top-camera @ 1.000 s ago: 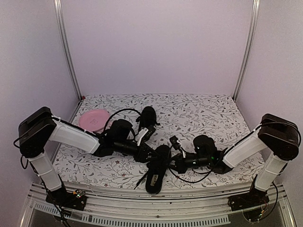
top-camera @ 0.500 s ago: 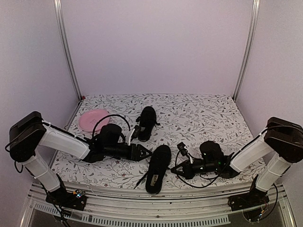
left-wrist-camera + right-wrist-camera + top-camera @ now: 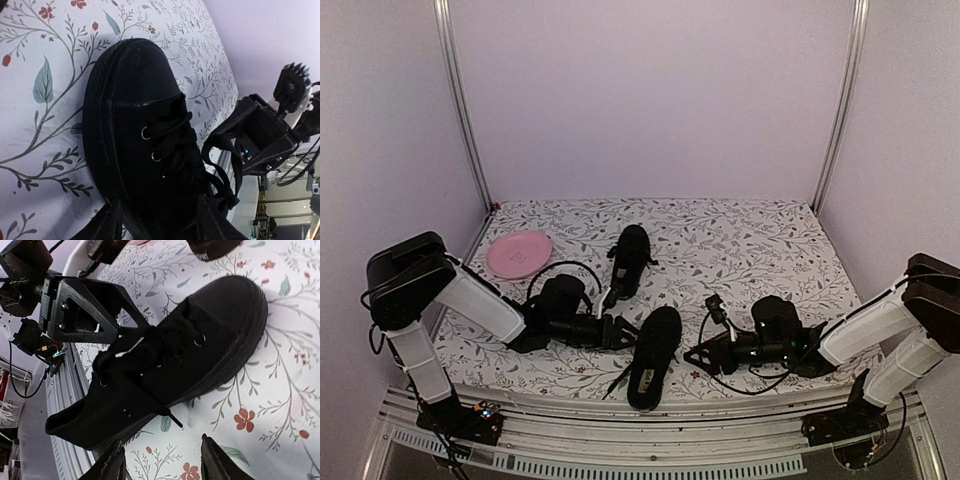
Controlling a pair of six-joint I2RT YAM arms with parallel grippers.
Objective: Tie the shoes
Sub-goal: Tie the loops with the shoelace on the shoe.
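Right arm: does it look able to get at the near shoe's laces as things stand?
Probably yes. The right gripper sits close beside the near shoe, jaws open, only bare tablecloth between them. The left gripper crowds the laces from the other side, so room is tight.

Two all-black low lace-up shoes, both upright on their soles, on the floral table cover (image 3: 750,240).

Near shoe (image 3: 654,352): heel at the table's near edge, toe pointing away and slightly right. Rubber toe cap, metal eyelets (image 3: 144,133). Laces (image 3: 145,347) bunched loose over the tongue, one loop (image 3: 220,150) standing up, one end (image 3: 169,417) trailing onto the cover. Pale label visible inside the heel.

Far shoe (image 3: 631,257): further back, slightly left, well apart from the near one, toe pointing away. Short lace bits stick out on both sides. Can't tell whether it's knotted.
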